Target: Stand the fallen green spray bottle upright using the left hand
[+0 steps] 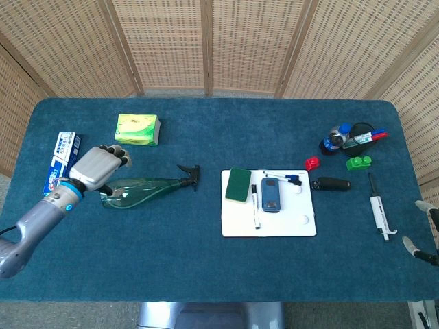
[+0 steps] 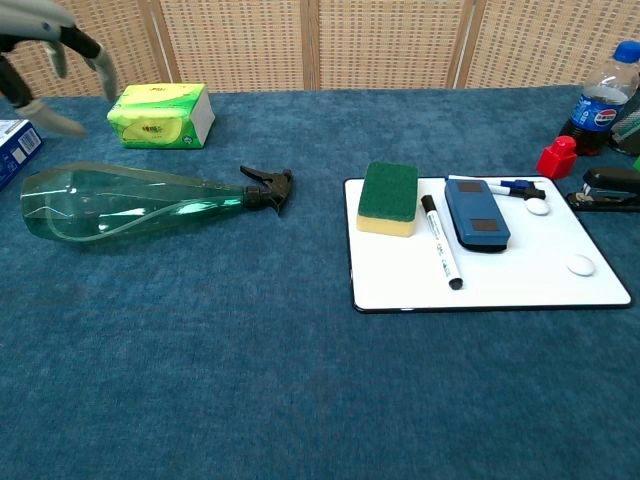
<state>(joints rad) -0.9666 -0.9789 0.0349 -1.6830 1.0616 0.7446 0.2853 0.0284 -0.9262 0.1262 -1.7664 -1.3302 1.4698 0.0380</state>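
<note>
The green spray bottle (image 1: 147,188) (image 2: 130,202) lies on its side on the blue table, its black nozzle (image 1: 190,174) (image 2: 269,188) pointing right. My left hand (image 1: 98,166) (image 2: 48,45) hovers above the bottle's wide base end, raised off the table, its fingers spread and holding nothing. It does not touch the bottle. Only a sliver of my right hand (image 1: 426,234) shows at the right edge of the head view, and its state is unclear.
A toothpaste box (image 1: 62,163) lies left of the hand and a green tissue pack (image 1: 138,129) (image 2: 161,115) behind the bottle. A whiteboard (image 1: 268,214) (image 2: 500,270) with sponge, marker and eraser sits right of the nozzle. Small items cluster at the far right.
</note>
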